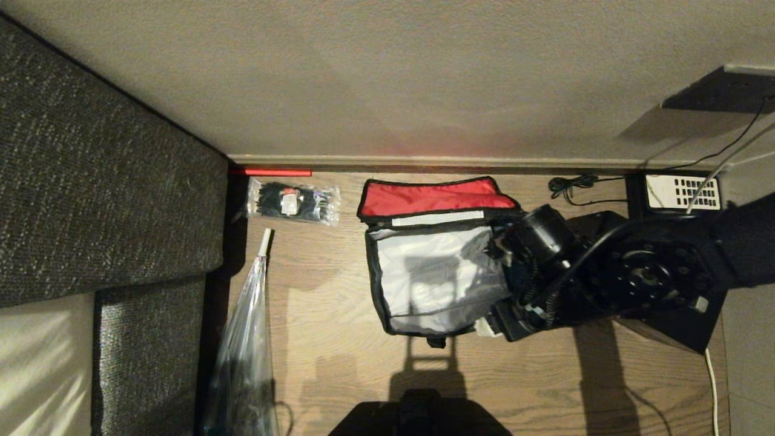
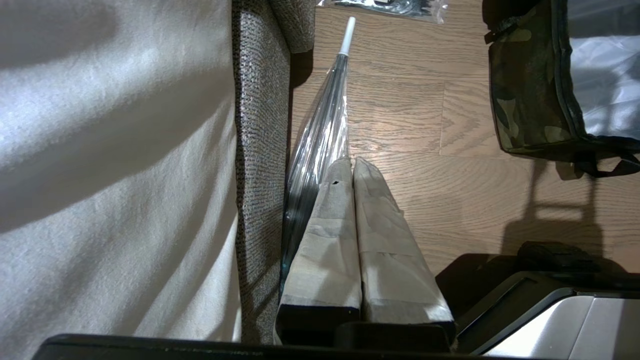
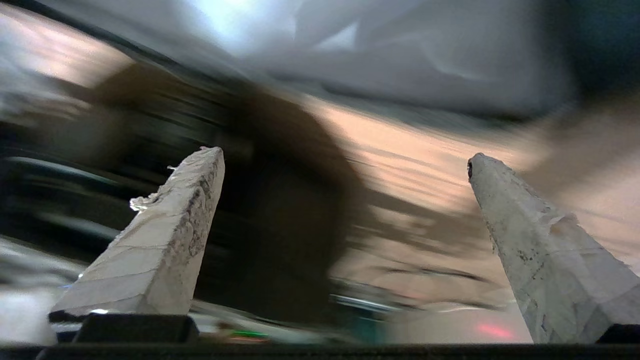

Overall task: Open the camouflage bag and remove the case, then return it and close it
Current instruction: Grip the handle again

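Observation:
The camouflage bag (image 1: 424, 272) stands open on the wood floor by the wall, its red-lined lid (image 1: 433, 197) folded back and its pale grey inside showing. The left wrist view shows its camouflage side (image 2: 525, 100). The case is hidden or out of view. My right arm (image 1: 545, 266) hangs over the bag's right edge. The right gripper (image 3: 345, 155) is open, fingers wide apart with nothing between them, in a blurred view of floor and pale lining. My left gripper (image 2: 352, 162) is shut and empty, parked high over the floor beside the sofa.
A clear packet of black items (image 1: 293, 203) lies by the wall left of the bag. A clear folded umbrella (image 1: 245, 339) lies along the dark sofa (image 1: 103, 200). A black desk telephone (image 1: 681, 192) and cables (image 1: 569, 184) sit at the right.

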Robot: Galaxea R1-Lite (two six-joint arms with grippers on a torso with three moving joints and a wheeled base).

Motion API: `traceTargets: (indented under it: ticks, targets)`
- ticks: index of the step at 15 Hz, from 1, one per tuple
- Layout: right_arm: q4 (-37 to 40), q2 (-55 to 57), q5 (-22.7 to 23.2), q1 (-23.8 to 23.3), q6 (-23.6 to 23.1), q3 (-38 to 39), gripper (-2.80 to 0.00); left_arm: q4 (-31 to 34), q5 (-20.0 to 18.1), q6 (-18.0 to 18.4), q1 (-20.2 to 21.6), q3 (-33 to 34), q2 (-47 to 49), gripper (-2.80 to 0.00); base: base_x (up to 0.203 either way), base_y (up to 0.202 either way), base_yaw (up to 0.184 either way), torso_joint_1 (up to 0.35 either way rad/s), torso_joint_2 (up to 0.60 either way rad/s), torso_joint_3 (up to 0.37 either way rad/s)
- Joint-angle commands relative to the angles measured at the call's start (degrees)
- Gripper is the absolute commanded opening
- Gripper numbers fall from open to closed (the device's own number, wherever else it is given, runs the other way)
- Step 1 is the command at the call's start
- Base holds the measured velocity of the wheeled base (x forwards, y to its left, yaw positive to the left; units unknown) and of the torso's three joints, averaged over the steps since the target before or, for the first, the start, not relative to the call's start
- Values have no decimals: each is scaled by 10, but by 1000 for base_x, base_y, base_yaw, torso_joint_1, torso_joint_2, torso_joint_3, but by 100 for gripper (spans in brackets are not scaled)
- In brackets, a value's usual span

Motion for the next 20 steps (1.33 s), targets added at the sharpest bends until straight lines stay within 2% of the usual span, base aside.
traceTargets:
  ticks: [1, 3, 5, 8, 10, 12, 13, 14, 16, 20]
  targets:
    - [-23, -89, -34, -86, -67, 98, 0, 0, 0, 0, 0, 1, -1, -280, 0, 0, 0, 0, 0, 0]
    - [-30, -120, -49, -162, -126, 133, 0, 0, 0, 0, 0, 2, -1, -280, 0, 0, 0, 0, 0, 0]
    - [-35, -136, -66, -208, -180, 150, 0, 0, 0, 0, 0, 1, -1, -280, 0, 0, 0, 0, 0, 0]
    - [-65, -141, -122, -216, -208, 190, 0, 0, 0, 0, 0, 2, -1, -280, 0, 0, 0, 0, 0, 0]
    - [-105, -140, -140, -217, -230, 212, 0, 0, 0, 0, 0, 2, -1, -280, 0, 0, 0, 0, 0, 0]
    - [-179, -127, -158, -221, -256, 245, 0, 0, 0, 0, 0, 1, -1, -280, 0, 0, 0, 0, 0, 0]
    - [-213, -115, -177, -239, -285, 254, 0, 0, 0, 0, 0, 1, -1, -280, 0, 0, 0, 0, 0, 0]
    - [-243, -107, -188, -261, -331, 255, 0, 0, 0, 0, 0, 1, -1, -280, 0, 0, 0, 0, 0, 0]
    - [-306, -104, -192, -309, -459, 266, 0, 0, 0, 0, 0, 2, -1, -280, 0, 0, 0, 0, 0, 0]
    - [-505, -98, -194, -359, -643, 325, 0, 1, 0, 0, 0, 2, -1, -280, 0, 0, 0, 0, 0, 0]
